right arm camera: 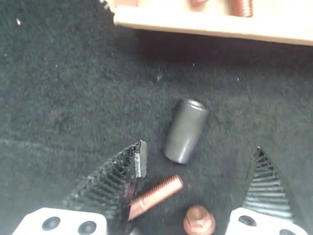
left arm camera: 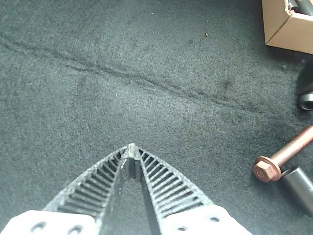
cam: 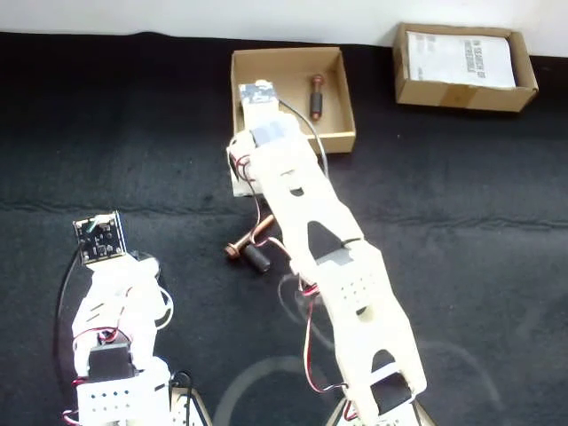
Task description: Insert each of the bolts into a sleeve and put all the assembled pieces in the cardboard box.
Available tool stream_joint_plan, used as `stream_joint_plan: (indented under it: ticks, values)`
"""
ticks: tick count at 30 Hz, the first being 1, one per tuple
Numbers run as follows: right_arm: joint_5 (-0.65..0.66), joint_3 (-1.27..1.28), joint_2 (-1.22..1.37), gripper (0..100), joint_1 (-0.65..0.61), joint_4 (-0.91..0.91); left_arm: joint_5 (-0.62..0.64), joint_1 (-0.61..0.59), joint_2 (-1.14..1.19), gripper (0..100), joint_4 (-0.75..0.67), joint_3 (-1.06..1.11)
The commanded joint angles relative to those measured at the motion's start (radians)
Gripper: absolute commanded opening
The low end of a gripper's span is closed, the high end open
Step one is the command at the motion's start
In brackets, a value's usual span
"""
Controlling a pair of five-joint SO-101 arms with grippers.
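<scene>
My right gripper [right arm camera: 198,152] hangs open over the black cloth, just short of the cardboard box [right arm camera: 210,24]. A dark sleeve [right arm camera: 185,129] lies between its fingertips and a little beyond them. The threaded end of a copper bolt [right arm camera: 156,191] sticks out beside one finger, and a copper hex head [right arm camera: 199,220] shows close by. My left gripper [left arm camera: 131,147] is shut on nothing, low over bare cloth. To its side lie a copper bolt [left arm camera: 283,156] and a sleeve [left arm camera: 298,188]. From above, this bolt [cam: 248,240] and sleeve [cam: 257,257] lie beside the right arm. One assembled piece [cam: 316,96] rests in the box [cam: 342,138].
A second cardboard box [cam: 408,89] with a printed sheet stands at the back right. Another dark sleeve [left arm camera: 305,93] lies near the box corner [left arm camera: 286,29]. The right arm [cam: 328,257] stretches up the middle of the table. Black cloth to the left and right is open.
</scene>
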Motion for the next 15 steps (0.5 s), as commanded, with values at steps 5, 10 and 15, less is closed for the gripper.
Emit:
stream_joint_plan:
  ticks: [5, 10, 15]
  values:
    - [-0.005, 0.087, -0.082, 28.5, 0.019, -0.159, -0.003, -0.013, -0.022, 1, -0.008, 0.016]
    - [-0.003, 0.153, -0.082, 13.2, 0.019, -0.248, -0.003, -0.013, -0.022, 1, -0.008, 0.016]
    - [-0.002, 0.211, -0.082, 2.4, 0.031, -0.311, -0.003, -0.013, -0.022, 1, -0.008, 0.016]
